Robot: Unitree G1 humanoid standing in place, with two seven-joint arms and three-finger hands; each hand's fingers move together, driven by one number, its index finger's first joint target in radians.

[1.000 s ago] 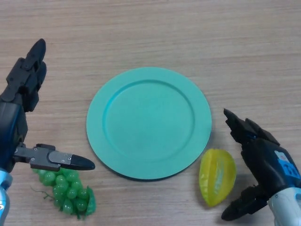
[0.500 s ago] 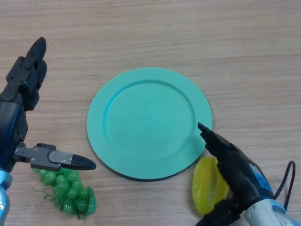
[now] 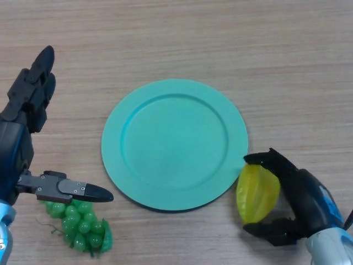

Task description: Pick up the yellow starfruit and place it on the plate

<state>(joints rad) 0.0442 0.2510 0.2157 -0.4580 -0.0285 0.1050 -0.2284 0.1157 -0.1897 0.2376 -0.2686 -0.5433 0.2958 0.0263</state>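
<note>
Starfruit (image 3: 257,194): lay on the table (image 3: 287,66), just off the plate's lower-right rim.
Right hand (image 3: 298,201): was curled round the starfruit, fingers above it, thumb below.
Plate (image 3: 174,143): teal, flat on the table, nothing on it.
Left hand (image 3: 25,138): was left of the plate, fingers straight and spread wide, holding nothing.
Grapes (image 3: 80,223): green bunch below and left of the plate, under the left thumb.

The yellow starfruit (image 3: 257,194) stands ridged and upright at near right, just beside the plate (image 3: 174,143); the plate lies teal, round, central.
</note>
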